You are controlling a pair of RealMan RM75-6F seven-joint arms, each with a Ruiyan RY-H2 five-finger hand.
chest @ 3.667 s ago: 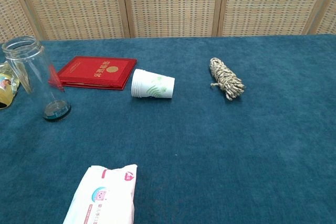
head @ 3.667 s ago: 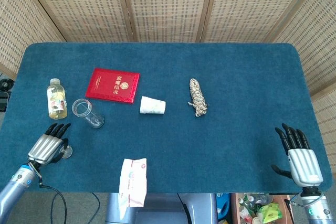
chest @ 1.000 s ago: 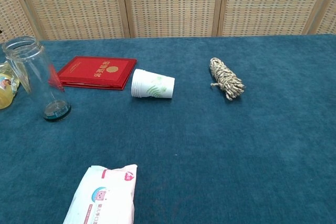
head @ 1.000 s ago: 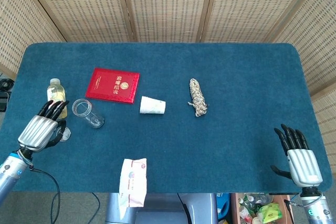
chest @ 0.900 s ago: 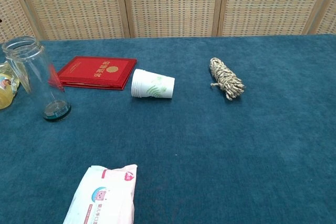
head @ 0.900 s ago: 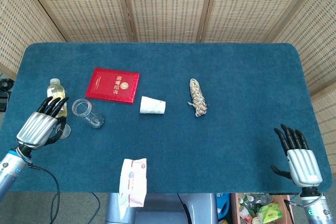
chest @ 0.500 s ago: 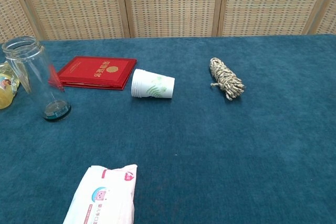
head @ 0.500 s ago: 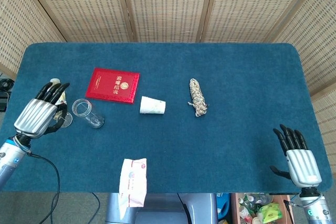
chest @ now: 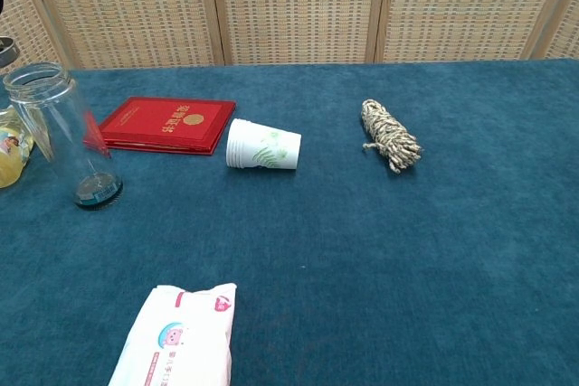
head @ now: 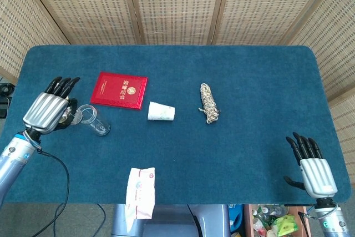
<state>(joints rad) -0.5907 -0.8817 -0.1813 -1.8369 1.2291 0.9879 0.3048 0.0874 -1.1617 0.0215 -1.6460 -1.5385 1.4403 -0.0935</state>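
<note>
The left hand has risen toward the far left edge, pinching a small lid above the open glass jar. The right hand stays open at the near right corner. The red booklet's gold writing reads 荣誉证书.

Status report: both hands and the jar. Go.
Left hand holds small round lid beside upright clear glass jar. Right hand open, holding nothing. Yellow drink bottle close by jar.

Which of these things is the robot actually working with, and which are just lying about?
In use: left hand, small round lid it holds, clear glass jar.
Lying about: red booklet, white paper cup, rope bundle, white wipes packet, yellow drink bottle.
</note>
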